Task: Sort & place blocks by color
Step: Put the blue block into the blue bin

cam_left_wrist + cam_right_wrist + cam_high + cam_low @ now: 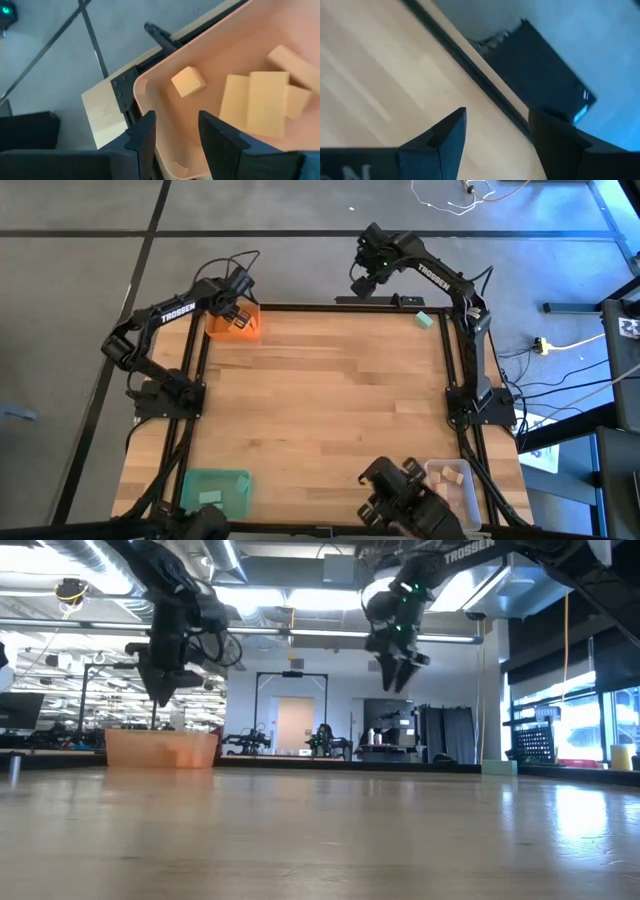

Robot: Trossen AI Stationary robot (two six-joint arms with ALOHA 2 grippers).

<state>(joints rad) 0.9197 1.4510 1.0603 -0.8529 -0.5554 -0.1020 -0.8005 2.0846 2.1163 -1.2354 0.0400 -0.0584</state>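
1 teal-green block (424,320) is the only one loose on the wooden surface (330,410), lying near the far right corner; the rest I can see already sit in trays. The orange tray (235,323) at the far left corner holds several natural wood blocks (265,102), squared and matte, piled loosely against one another in the left wrist view. The green tray (214,488) at the near left holds pale green blocks, and the clear tray (455,485) at the near right holds natural wood ones.

The left hand (175,132) hangs over the orange tray's rim with its fingers parted and nothing between them, likely just after a drop. The right hand (495,132) is raised above the far edge, fingers apart and empty, probably positioned to go for the loose teal block next.
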